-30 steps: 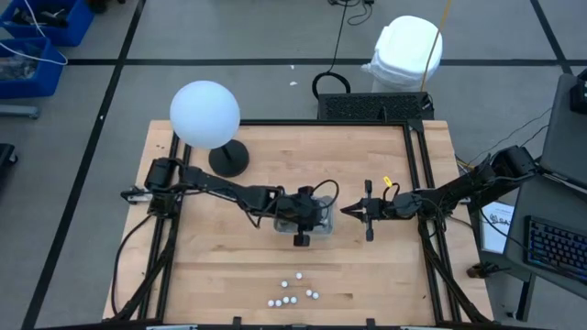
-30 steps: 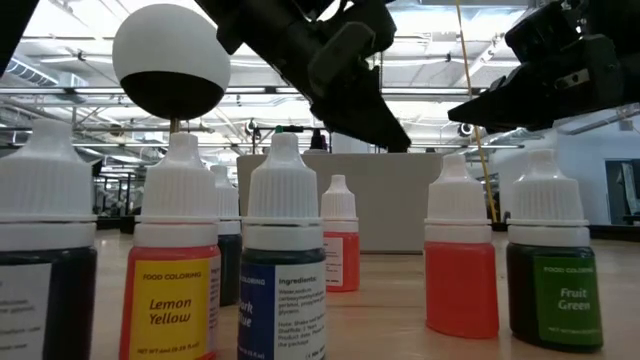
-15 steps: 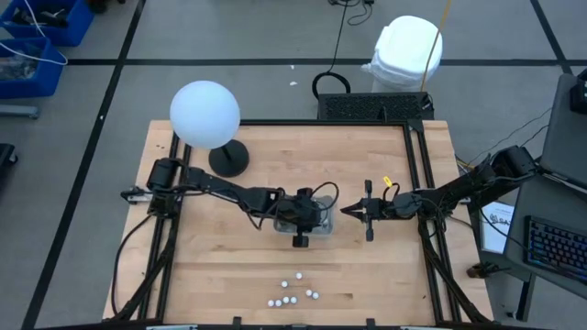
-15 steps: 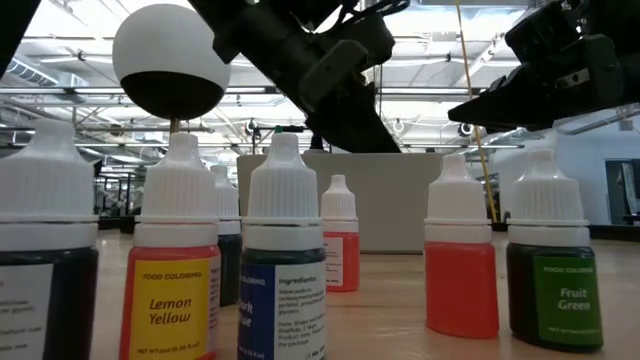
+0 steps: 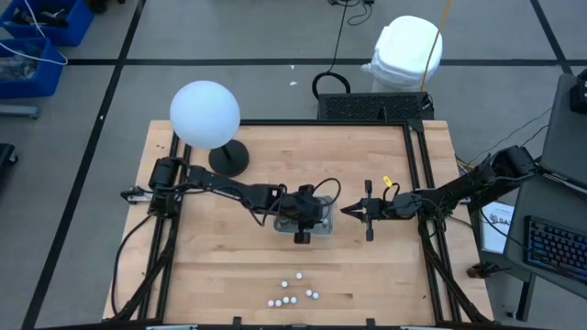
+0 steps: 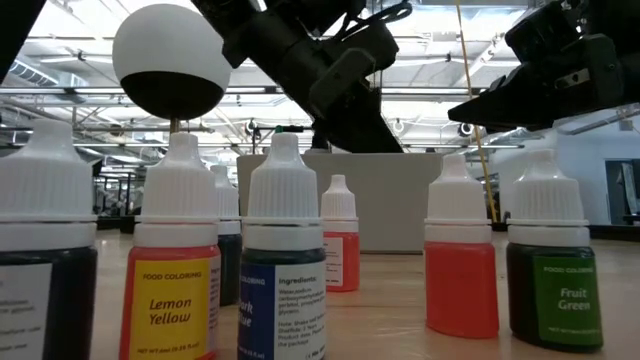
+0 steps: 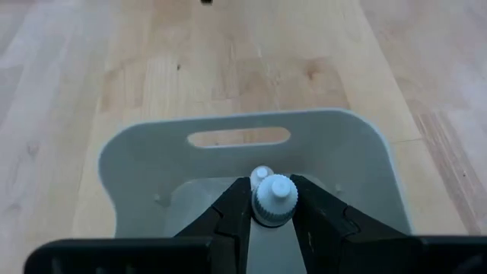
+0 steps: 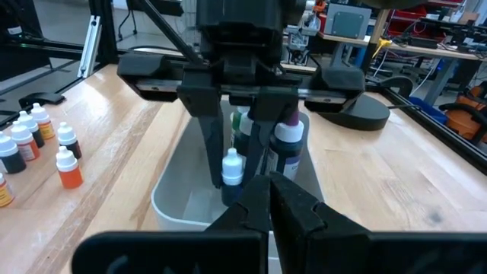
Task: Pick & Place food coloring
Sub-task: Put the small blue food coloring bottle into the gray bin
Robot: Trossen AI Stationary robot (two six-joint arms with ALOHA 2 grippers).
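Note:
My left gripper [image 5: 301,225] hangs over the grey plastic tray [image 5: 326,229] at the table's middle, shut on a white-capped food coloring bottle [image 7: 274,199]. In the right wrist view that bottle [image 8: 232,167] stands inside the tray [image 8: 183,190], in front of a few dark bottles [image 8: 288,141]. Several more bottles stand upright near the table's near edge [image 5: 292,293], filling the low view's foreground [image 6: 178,290]. My right gripper [image 5: 347,211] waits shut just right of the tray, pointing at it. My left gripper pinches the bottle between its two fingers at the neck just under the white cap [image 7: 274,190]. The fingers [image 8: 213,144] come from above, pointing down into the tray. The bottle is upright. My right gripper's own fingers hide its base, so whether it rests on the tray floor cannot be told.
A white globe lamp [image 5: 204,115] on a dark round base [image 5: 227,158] stands at the table's far left. Dark rails run along the left and right table edges. Bare wood lies between the tray and the near bottles.
The left gripper has shifted a little over the tray, sinking slightly in the low view.

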